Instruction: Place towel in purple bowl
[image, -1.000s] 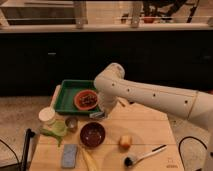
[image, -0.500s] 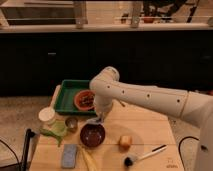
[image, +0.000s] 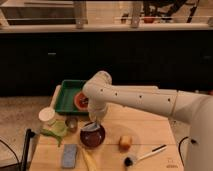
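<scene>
Now the towel, a pale wad, hung at the purple bowl's rim under the gripper, which had dropped from over the green tray toward the desk, so release looked near.
</scene>
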